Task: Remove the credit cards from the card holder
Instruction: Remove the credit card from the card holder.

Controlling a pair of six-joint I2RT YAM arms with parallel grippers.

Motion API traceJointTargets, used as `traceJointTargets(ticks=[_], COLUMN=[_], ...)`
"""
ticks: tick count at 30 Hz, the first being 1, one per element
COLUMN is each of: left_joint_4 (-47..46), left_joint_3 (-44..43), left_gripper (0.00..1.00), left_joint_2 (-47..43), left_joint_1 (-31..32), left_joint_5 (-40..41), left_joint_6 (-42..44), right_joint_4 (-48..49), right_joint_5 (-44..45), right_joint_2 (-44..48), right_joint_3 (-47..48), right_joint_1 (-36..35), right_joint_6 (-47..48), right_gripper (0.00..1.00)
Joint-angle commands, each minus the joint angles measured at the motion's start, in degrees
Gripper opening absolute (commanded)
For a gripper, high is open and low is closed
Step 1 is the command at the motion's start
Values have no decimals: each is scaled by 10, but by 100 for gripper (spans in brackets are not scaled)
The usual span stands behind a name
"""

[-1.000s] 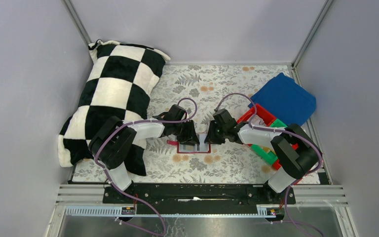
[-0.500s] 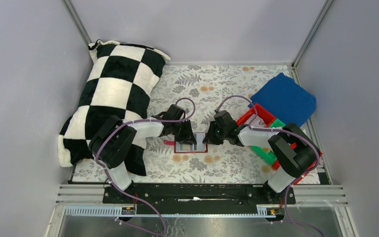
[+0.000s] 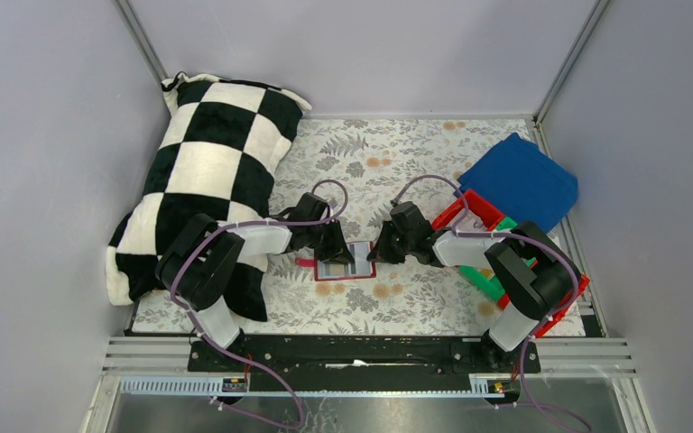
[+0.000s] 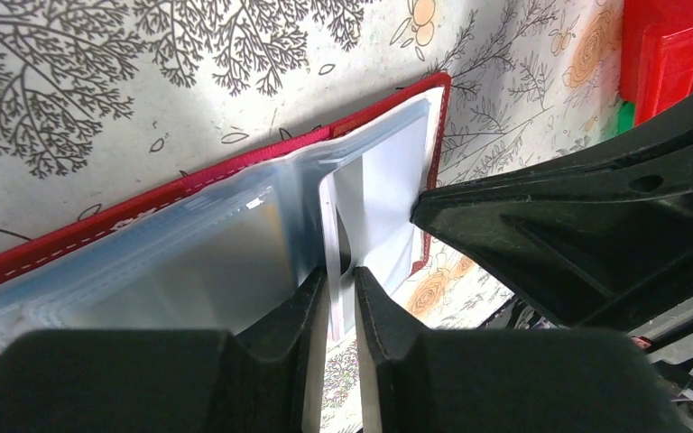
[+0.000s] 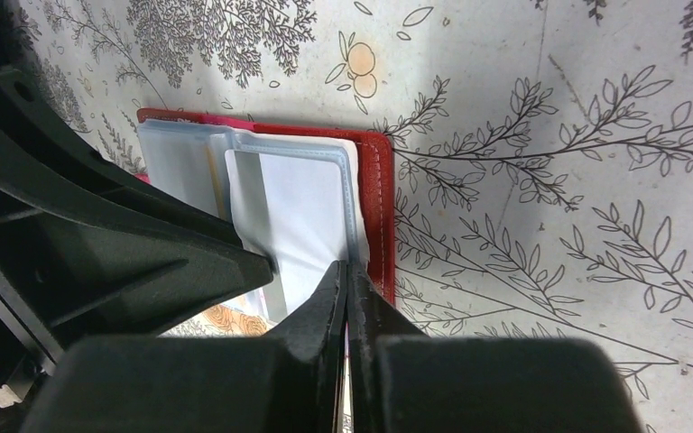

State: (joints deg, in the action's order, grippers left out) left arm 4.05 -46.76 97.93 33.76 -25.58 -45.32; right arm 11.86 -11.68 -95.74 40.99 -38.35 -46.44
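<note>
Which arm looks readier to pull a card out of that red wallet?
Left, probably. The left pincer straddles the edge of a pale card in the open card holder, while the right pincer pinches the holder's rim, steadying it.

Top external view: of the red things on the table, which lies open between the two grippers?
The card holder, the small flat wallet showing clear sleeves. The red bin is bigger and sits at the right beside the blue cloth.

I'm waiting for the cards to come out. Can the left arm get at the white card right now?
Likely yes: the card holder lies open, and the left tool's tips flank the white card's raised edge.
</note>
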Motion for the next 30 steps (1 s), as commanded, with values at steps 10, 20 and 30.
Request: traceJointTargets(ticks=[10, 20, 30], left_joint_4=[-39, -56, -50], left_joint_3=[21, 30, 29], left_gripper=[26, 8, 0], left_joint_2=[-49, -52, -64], left_joint_1=[-15, -19, -27], left_joint_5=[-6, -13, -17], left_joint_6=[-12, -20, -13], right_joint_4=[-38, -39, -70], right_joint_5=[14, 14, 28], right_joint_2=[-31, -35, -8], right_joint_3=[-15, -15, -1], right_joint_1=[-5, -5, -6], right_joint_6=[2, 3, 19], right_gripper=[0, 0, 0])
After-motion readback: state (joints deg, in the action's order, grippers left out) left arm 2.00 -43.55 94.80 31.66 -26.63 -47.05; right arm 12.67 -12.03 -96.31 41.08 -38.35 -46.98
